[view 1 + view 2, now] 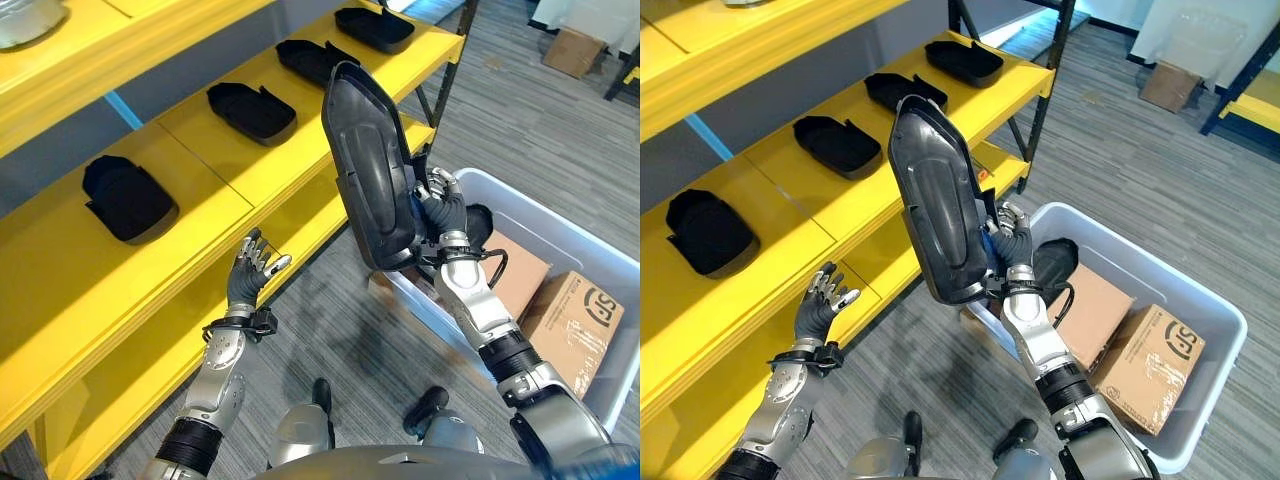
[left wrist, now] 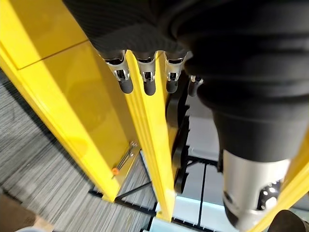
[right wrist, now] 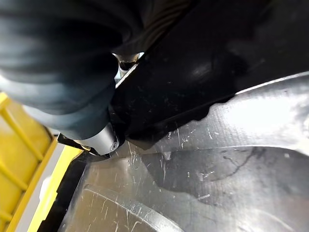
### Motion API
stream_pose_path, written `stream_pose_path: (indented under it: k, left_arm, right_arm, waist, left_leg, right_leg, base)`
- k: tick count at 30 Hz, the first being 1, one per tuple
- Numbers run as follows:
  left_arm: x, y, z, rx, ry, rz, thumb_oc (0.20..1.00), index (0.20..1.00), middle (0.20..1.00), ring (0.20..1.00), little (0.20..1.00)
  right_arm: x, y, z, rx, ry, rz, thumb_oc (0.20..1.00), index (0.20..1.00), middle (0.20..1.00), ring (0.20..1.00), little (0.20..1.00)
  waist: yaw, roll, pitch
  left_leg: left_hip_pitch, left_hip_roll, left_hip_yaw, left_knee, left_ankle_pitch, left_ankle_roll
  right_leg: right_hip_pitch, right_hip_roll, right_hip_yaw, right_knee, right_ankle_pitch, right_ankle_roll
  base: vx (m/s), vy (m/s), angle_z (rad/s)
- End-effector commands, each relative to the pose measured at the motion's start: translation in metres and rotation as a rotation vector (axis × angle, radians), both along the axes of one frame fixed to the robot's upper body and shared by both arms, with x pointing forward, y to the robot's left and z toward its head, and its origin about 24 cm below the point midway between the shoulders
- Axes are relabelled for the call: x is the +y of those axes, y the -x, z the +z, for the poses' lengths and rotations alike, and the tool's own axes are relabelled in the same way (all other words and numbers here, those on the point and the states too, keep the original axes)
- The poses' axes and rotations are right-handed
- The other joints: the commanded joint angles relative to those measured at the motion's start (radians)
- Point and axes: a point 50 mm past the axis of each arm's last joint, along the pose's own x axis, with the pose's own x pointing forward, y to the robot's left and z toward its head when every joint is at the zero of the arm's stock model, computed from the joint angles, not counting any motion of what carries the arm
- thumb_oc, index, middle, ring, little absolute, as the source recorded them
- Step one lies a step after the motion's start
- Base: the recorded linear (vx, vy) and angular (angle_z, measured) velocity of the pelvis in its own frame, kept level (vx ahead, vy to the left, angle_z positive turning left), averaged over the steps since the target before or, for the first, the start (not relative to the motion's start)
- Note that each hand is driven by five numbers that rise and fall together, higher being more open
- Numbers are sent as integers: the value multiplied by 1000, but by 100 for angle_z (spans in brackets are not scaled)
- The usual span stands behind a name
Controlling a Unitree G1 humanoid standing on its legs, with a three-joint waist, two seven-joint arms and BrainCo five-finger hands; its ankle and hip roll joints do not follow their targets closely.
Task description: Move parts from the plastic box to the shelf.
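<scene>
My right hand (image 1: 440,205) is shut on the right side edge of a long black moulded part (image 1: 368,165), holding it upright above the near corner of the pale plastic box (image 1: 560,225). The part's glossy scratched surface (image 3: 203,159) is close up in the right wrist view. Another black part (image 1: 1055,260) lies inside the box. My left hand (image 1: 250,272) hovers open, fingers relaxed, just in front of the yellow shelf's edge (image 1: 215,225), its fingers (image 2: 145,79) pointing along the shelf. Several black parts rest on the shelf, the nearest (image 1: 125,198) at the left.
Two cardboard boxes (image 1: 580,315) sit inside the plastic box. An upper yellow shelf (image 1: 90,50) overhangs the working shelf, and a lower yellow level (image 1: 130,370) lies beneath it. A dark upright post (image 1: 1045,90) ends the rack. Another cardboard box (image 1: 573,50) stands on the far floor.
</scene>
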Motion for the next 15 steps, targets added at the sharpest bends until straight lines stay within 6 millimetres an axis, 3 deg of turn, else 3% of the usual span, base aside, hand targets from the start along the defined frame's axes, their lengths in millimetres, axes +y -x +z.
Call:
stream_pose_path:
  k: [1, 6, 8, 9, 10, 11, 12, 13, 15]
  left_arm:
    - [1, -7, 42, -204, -64, -29, 1000, 1000, 1000, 1000, 1000]
    - [4, -7, 43, -206, -76, -18, 1000, 1000, 1000, 1000, 1000]
    - [6, -8, 45, -217, -89, -9, 1000, 1000, 1000, 1000, 1000]
    - [7, -9, 44, -217, -94, -8, 1000, 1000, 1000, 1000, 1000]
    - [7, -10, 43, -212, -105, -11, 1000, 1000, 1000, 1000, 1000]
    - [7, -10, 43, -212, -105, -11, 1000, 1000, 1000, 1000, 1000]
    - [6, -12, 43, -207, -123, -17, 1000, 1000, 1000, 1000, 1000]
    - [5, -12, 43, -205, -132, -30, 1000, 1000, 1000, 1000, 1000]
    - [4, -12, 44, -207, -143, -42, 1000, 1000, 1000, 1000, 1000]
  right_arm:
    - [13, -11, 41, -164, -36, 35, 200, 200, 200, 200, 200]
    - [16, -12, 41, -156, -43, 39, 200, 200, 200, 200, 200]
    - [16, -12, 41, -159, -38, 49, 200, 200, 200, 200, 200]
    - [16, -10, 41, -161, -36, 57, 200, 200, 200, 200, 200]
    - [11, -8, 42, -173, -25, 57, 200, 200, 200, 200, 200]
    - [10, -8, 42, -174, -25, 57, 200, 200, 200, 200, 200]
    - [7, -7, 42, -177, -18, 58, 200, 200, 200, 200, 200]
    - [7, -6, 41, -177, -22, 63, 200, 200, 200, 200, 200]
    - [4, -4, 37, -170, -42, 56, 200, 200, 200, 200, 200]
  waist:
    - [12, -33, -11]
    - [14, -32, -19]
    - [-4, -21, -24]
    - [-22, -15, -26]
    - [-62, -7, -19]
    - [-59, -7, -22]
    - [-79, -4, -12]
    - [-89, -7, -9]
    - [-96, -19, -11]
  left_leg:
    - [-39, -34, -15, 38, -75, 39]
    - [-43, -73, -32, 57, -93, 65]
    - [-37, -95, -52, 30, -65, 86]
    - [-30, -102, -76, 15, -55, 92]
    - [-21, -117, -125, 1, -39, 100]
    - [-25, -117, -123, 0, -37, 100]
    - [-19, -122, -148, -7, -26, 103]
    - [-15, -127, -161, -17, -19, 105]
    - [-7, -142, -185, -37, -11, 105]
  right_leg:
    - [96, -54, 87, -93, 119, 161]
    - [96, -78, 145, -82, 146, 169]
    - [53, -49, 291, -41, 137, 132]
    - [35, -2, 385, -36, 110, 115]
    - [-21, 128, 569, 12, 56, 86]
    - [-28, 129, 572, 15, 57, 85]
    - [-51, 208, 621, 60, 5, 68]
    - [-69, 266, 630, 81, -31, 53]
    - [-66, 324, 613, 63, -52, 35]
  base:
    - [53, 192, 19]
    - [59, 216, 18]
    - [8, 215, 53]
    - [12, 198, 84]
    - [52, 125, 87]
    - [49, 113, 95]
    - [18, 52, 94]
    - [40, 52, 86]
    - [60, -28, 65]
